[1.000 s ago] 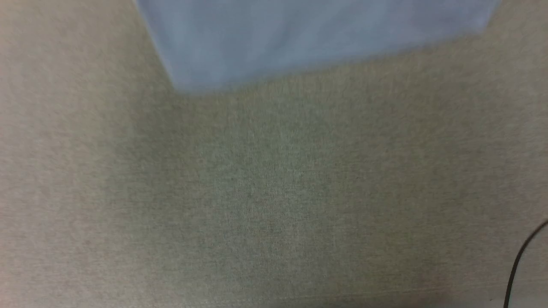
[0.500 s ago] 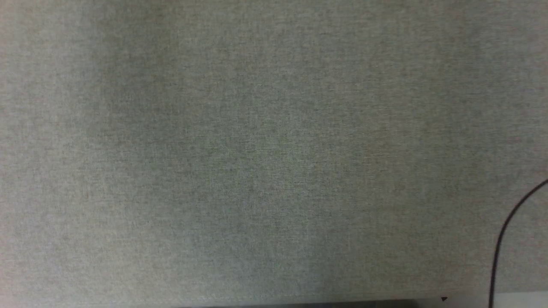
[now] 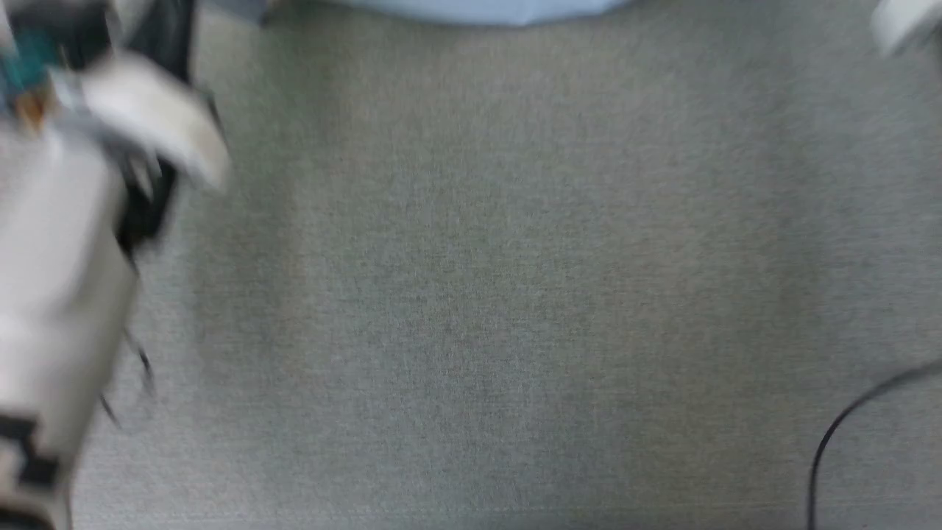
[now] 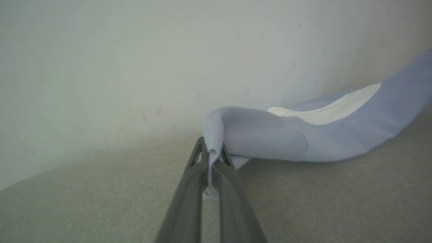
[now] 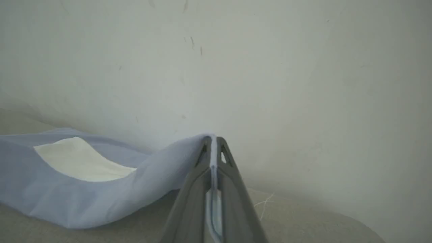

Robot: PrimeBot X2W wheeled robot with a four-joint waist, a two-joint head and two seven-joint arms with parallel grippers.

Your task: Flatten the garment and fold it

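Lighting was soft, even and diffuse. Head view was heavily motion-blurred, the pale forearm (image 3: 51, 258) smeared. Wrist views were sharper; a faint shadow lay beneath the garment (image 4: 337, 141).

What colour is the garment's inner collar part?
The collar part is white, on a light-blue garment; best in the right wrist view.

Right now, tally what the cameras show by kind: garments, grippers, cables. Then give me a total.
garment: 1, light blue with a white part
grippers: 2, the left gripper and the right gripper, each shut on an edge of the garment
black cable: 1, lying on the grey surface
Total: 4
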